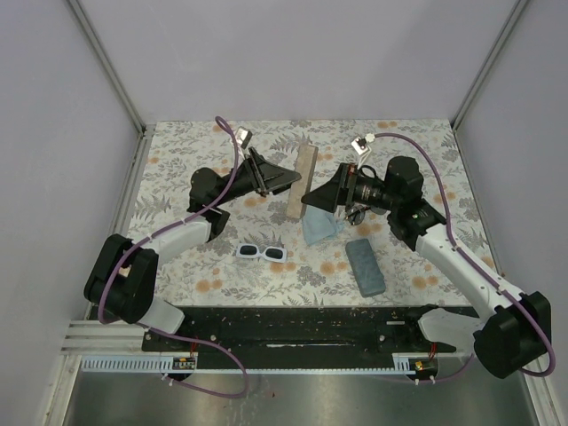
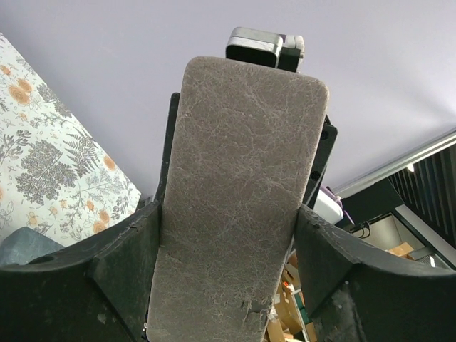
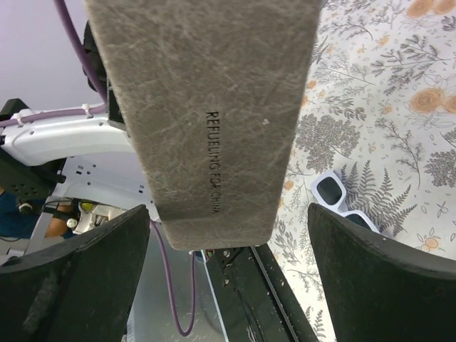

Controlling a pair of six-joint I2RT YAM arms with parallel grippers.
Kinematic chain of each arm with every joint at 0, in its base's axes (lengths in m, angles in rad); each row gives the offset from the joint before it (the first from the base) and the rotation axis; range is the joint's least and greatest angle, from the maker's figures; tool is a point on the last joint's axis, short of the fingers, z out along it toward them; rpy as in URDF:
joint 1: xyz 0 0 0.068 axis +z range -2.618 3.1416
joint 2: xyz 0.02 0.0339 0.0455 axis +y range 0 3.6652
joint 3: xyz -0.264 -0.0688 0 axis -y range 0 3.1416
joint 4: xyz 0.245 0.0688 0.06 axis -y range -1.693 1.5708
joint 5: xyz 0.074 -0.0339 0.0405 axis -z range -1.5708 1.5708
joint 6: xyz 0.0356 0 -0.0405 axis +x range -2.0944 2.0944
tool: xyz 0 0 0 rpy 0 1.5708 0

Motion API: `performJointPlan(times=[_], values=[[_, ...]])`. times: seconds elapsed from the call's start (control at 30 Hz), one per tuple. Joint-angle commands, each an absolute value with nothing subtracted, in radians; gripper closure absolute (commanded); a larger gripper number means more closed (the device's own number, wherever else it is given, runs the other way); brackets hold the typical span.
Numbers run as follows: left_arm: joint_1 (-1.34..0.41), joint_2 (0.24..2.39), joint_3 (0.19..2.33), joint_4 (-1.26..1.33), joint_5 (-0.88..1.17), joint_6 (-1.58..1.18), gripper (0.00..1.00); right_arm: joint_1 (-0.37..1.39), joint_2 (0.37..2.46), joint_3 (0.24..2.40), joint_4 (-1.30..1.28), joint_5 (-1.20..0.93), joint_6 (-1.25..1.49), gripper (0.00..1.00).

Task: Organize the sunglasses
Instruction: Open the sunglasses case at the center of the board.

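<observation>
Apparently left jaws, half-open, clamp tan case (image 1: 304, 173).

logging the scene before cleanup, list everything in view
white sunglasses: one, white frame, dark lenses, on the table front left of centre
tan case: one, tan-grey, held off the table at mid table
blue-grey case: one, blue-grey, flat on the table front right
pouch: one, light blue, mid table by the tan case's near end
table: one, floral cloth
left arm, right arm: black and white, near edge
left fingers: two, black, closed on the tan case
right fingers: two, black, open either side of the tan case
</observation>
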State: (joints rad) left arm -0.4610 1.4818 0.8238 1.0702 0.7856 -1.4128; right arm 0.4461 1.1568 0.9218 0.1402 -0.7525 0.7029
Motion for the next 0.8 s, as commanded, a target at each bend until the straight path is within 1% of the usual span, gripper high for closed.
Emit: performJointPlan(times=[0.0,0.07,0.13,0.2,0.27,0.3,0.33,0.37,0.43,0.47,0.53,0.6,0.63,0.67,0.7,0.77], values=[[-0.472,1.439,0.834,1.117,0.759,-1.379,0.74,0.468,1.155,0.966,0.224,-0.785,0.716,0.01],[-0.474,1.436,0.833,1.108,0.755,-1.368,0.74,0.469,1.163,0.971,0.224,-0.785,0.718,0.04],[-0.477,1.439,0.834,1.108,0.753,-1.368,0.74,0.469,1.170,0.977,0.221,-0.785,0.721,0.16],[-0.480,1.443,0.838,1.106,0.753,-1.370,0.74,0.472,1.177,0.979,0.222,-0.787,0.724,0.21],[-0.482,1.450,0.835,1.111,0.750,-1.371,0.74,0.471,1.181,0.980,0.229,-0.787,0.729,0.30],[-0.483,1.453,0.831,1.115,0.746,-1.371,0.74,0.471,1.184,0.980,0.227,-0.785,0.729,0.30],[-0.485,1.454,0.827,1.120,0.741,-1.371,0.75,0.471,1.184,0.982,0.226,-0.785,0.730,0.29],[-0.485,1.454,0.824,1.121,0.736,-1.373,0.75,0.469,1.186,0.980,0.225,-0.784,0.732,0.24],[-0.494,1.462,0.824,1.126,0.729,-1.371,0.75,0.469,1.190,0.980,0.222,-0.782,0.733,0.18],[-0.495,1.462,0.822,1.129,0.724,-1.371,0.75,0.471,1.190,0.982,0.216,-0.781,0.733,0.13],[-0.502,1.465,0.821,1.135,0.716,-1.373,0.75,0.471,1.195,0.985,0.207,-0.776,0.730,0.09],[-0.506,1.468,0.822,1.144,0.715,-1.377,0.75,0.471,1.195,0.986,0.204,-0.772,0.729,0.08],[-0.506,1.470,0.822,1.149,0.713,-1.384,0.75,0.469,1.196,0.985,0.206,-0.773,0.730,0.14],[-0.505,1.471,0.821,1.157,0.716,-1.390,0.75,0.471,1.197,0.985,0.213,-0.778,0.733,0.25],[-0.506,1.471,0.822,1.166,0.719,-1.394,0.75,0.471,1.197,0.983,0.222,-0.782,0.739,0.33],[-0.506,1.471,0.819,1.169,0.721,-1.401,0.76,0.469,1.193,0.980,0.238,-0.790,0.752,0.44]])
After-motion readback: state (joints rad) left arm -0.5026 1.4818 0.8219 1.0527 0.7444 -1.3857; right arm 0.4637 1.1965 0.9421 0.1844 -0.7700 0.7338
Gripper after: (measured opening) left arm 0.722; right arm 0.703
